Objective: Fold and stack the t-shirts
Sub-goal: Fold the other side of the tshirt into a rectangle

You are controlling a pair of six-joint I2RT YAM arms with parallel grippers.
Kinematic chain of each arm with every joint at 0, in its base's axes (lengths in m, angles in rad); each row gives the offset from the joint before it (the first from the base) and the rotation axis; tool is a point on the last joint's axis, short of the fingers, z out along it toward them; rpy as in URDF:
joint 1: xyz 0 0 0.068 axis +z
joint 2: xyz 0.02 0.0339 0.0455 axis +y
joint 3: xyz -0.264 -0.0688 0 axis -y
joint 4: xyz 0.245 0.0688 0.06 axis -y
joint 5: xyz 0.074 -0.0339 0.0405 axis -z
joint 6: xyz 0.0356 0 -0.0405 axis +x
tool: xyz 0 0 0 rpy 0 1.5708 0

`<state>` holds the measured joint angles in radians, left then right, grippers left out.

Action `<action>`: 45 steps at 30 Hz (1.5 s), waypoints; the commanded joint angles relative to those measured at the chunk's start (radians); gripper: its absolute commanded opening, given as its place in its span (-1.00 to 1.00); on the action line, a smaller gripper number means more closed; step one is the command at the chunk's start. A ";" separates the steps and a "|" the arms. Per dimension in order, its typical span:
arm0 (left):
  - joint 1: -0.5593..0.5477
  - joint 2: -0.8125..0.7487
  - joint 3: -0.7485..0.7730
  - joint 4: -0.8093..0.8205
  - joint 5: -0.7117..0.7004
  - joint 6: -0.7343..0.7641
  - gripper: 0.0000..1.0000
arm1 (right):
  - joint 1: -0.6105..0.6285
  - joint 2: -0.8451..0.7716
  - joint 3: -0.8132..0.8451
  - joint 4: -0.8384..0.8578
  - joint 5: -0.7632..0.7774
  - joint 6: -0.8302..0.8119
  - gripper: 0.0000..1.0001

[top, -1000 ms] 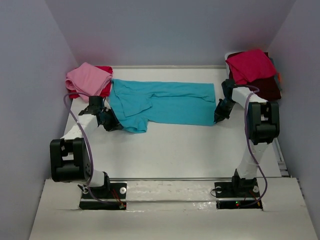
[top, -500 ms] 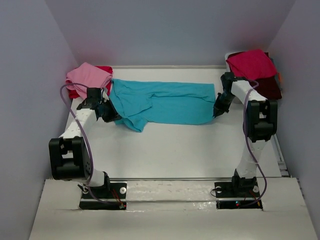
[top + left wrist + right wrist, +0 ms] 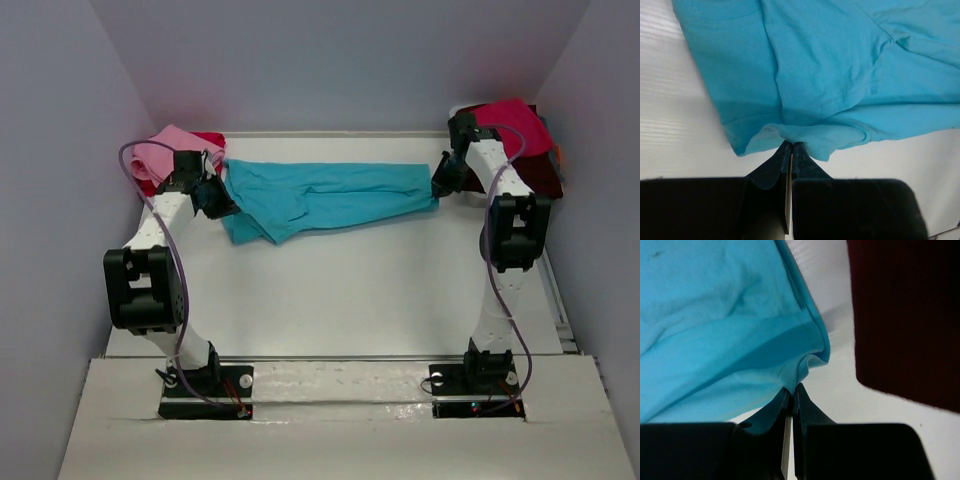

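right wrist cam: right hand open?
No, the right hand is pinched shut on an edge of the turquoise t-shirt.

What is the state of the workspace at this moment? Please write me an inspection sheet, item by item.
surface: white table, with shirts along its far side.
job's things: turquoise t-shirt stretched between the grippers, its near edge raised; pink t-shirt on red t-shirt, far left; crimson t-shirt on dark maroon t-shirt, far right.
clutter: small orange bit by the right pile, too small to identify.
grippers: left gripper shut on the turquoise t-shirt's edge; right gripper shut on its opposite edge.
cables: purple cables loop along both arms.
surroundings: plain grey walls on three sides.
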<state>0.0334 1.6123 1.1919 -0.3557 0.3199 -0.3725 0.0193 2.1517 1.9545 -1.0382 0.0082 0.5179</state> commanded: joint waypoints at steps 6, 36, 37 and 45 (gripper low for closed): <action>-0.001 0.145 0.231 0.032 -0.031 -0.022 -0.89 | -0.005 0.132 0.200 -0.075 0.018 -0.030 -0.86; -0.001 0.584 0.787 -0.031 -0.068 -0.086 -0.89 | -0.015 0.355 0.474 -0.040 -0.036 -0.064 -0.86; -0.001 0.589 0.795 -0.032 -0.071 -0.089 -0.89 | -0.015 0.358 0.474 -0.039 -0.036 -0.067 -0.86; -0.001 0.626 0.819 -0.019 -0.081 -0.105 -0.89 | -0.015 0.372 0.472 -0.009 -0.039 -0.070 -0.86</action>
<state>0.0334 2.2299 1.9533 -0.3931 0.2558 -0.4614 0.0189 2.5145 2.3867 -1.0874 -0.0200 0.4618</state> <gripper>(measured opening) 0.094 0.087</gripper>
